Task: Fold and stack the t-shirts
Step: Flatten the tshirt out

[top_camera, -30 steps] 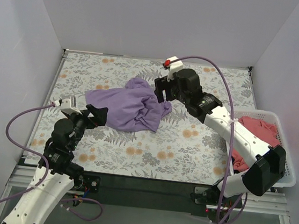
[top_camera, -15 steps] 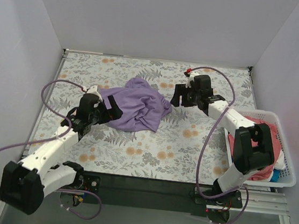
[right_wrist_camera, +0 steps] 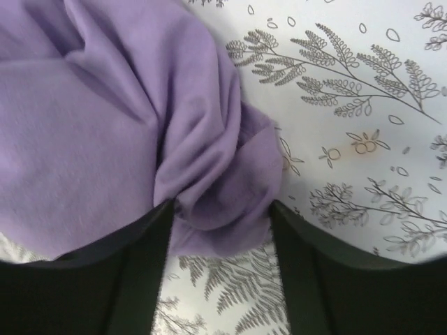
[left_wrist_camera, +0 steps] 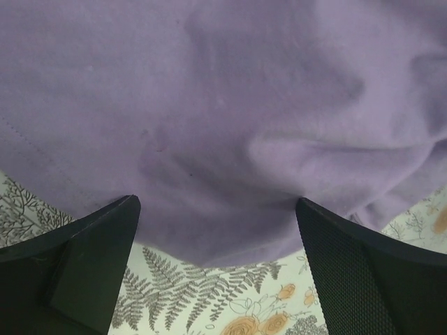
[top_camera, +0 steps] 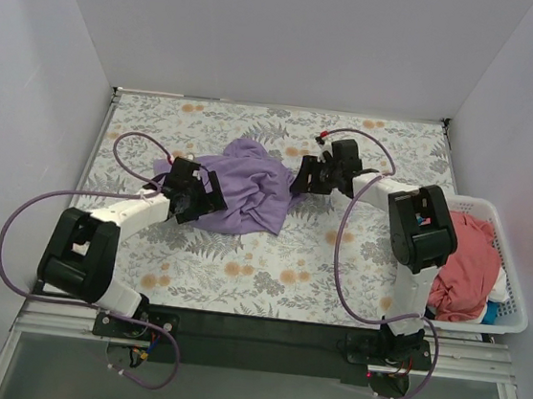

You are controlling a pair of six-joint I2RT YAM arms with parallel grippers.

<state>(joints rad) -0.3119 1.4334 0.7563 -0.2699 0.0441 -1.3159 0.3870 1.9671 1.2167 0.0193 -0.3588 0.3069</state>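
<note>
A tablecloth printed with grey ferns and orange flowers covers the table. A white slatted basket sits at its right edge, towards the near corner. Plain pale walls close in the left, far and right sides. A black strip runs along the near edge.

In L wrist view the lavender shirt is cut off by top, L and R edges; in R wrist view by top and L edges, so no full outline is given. Finger bases of the left tool are cut off at bottom edge. Same for the right tool, seen blurred; whether the fold between its fingers is pinched can't be told. The coral-pink shirt is partly hidden by the right arm and basket wall. The white/blue cloth is seen as slivers only, too small to be identified.
</note>
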